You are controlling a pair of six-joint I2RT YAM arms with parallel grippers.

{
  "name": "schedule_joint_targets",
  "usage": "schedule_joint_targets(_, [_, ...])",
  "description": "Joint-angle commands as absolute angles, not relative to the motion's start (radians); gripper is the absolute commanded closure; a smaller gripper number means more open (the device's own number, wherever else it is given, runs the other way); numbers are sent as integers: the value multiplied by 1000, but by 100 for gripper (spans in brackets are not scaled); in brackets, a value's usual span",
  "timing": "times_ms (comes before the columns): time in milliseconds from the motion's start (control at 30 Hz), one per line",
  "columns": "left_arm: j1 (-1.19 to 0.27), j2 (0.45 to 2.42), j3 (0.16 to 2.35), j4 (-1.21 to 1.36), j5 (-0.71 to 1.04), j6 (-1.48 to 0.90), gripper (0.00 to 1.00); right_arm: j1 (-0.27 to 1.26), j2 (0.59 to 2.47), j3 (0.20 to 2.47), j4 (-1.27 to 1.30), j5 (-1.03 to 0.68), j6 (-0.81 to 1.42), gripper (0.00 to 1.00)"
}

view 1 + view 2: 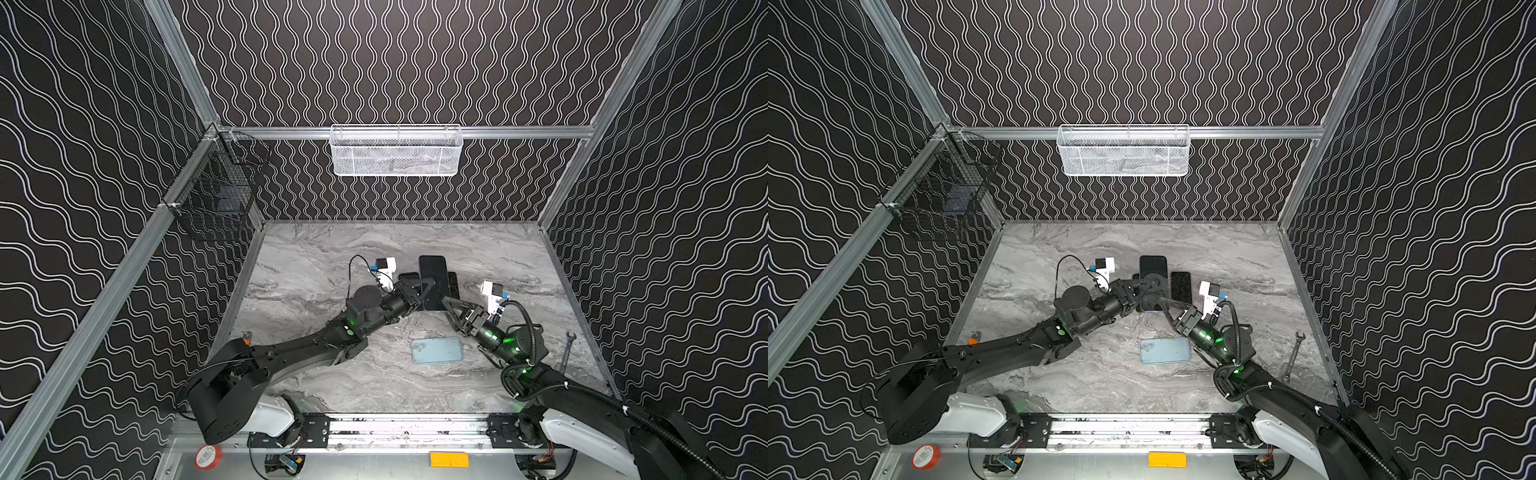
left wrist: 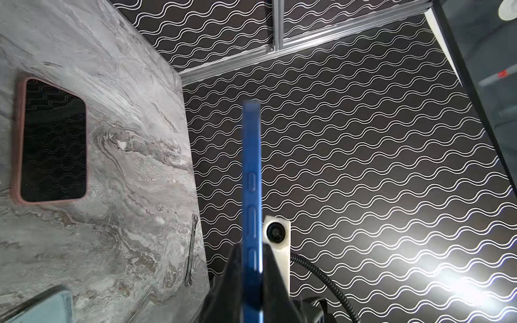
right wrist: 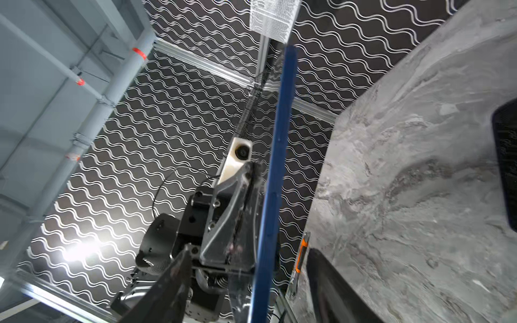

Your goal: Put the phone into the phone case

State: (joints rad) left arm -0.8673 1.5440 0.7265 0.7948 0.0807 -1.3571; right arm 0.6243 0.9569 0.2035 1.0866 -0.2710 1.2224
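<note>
The phone (image 1: 433,272) has a black screen and a blue rim and is held above the table in both top views. My left gripper (image 1: 426,287) is shut on its side edge. In the left wrist view the blue phone edge (image 2: 251,167) runs out from between the closed left gripper (image 2: 251,253). My right gripper (image 1: 445,301) is open at the phone's near end. In the right wrist view the right gripper (image 3: 250,254) straddles the blue phone edge (image 3: 279,156) without touching it. The phone case (image 1: 437,350), light blue, lies flat nearer the front.
A second phone in a pinkish case (image 2: 53,139) lies on the marble table (image 1: 316,266) just right of the held phone. A wrench (image 1: 567,353) lies by the right wall and an orange-handled tool (image 1: 246,338) by the left. A white basket (image 1: 396,151) and a black wire basket (image 1: 216,195) hang on the walls.
</note>
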Motion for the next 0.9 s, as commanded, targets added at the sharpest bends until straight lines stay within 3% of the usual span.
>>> schedule_joint_targets(0, [-875, 1524, 729, 862, 38, -1337, 100, 626, 951, 232, 1141, -256, 1224, 41])
schedule_joint_targets(167, [-884, 1523, 732, 851, 30, -1319, 100, 625, 914, 265, 1034, -232, 1197, 61])
schedule_joint_targets(533, [-899, 1598, 773, 888, 73, -1304, 100, 608, 926, 296, 1024, -226, 1186, 92])
schedule_joint_targets(567, [-899, 1601, 774, 897, 75, -1301, 97, 603, 926, 297, 1024, -233, 1187, 93])
schedule_joint_targets(633, [-900, 1597, 774, 901, 79, -1278, 81, 584, 911, 305, 994, -258, 1191, 95])
schedule_joint_targets(733, [-883, 1555, 774, 856, 87, -1209, 50, 534, 853, 326, 876, -313, 1178, 97])
schedule_joint_targets(867, [-791, 1463, 831, 615, 224, -1027, 29, 420, 763, 440, 520, -474, 1053, 99])
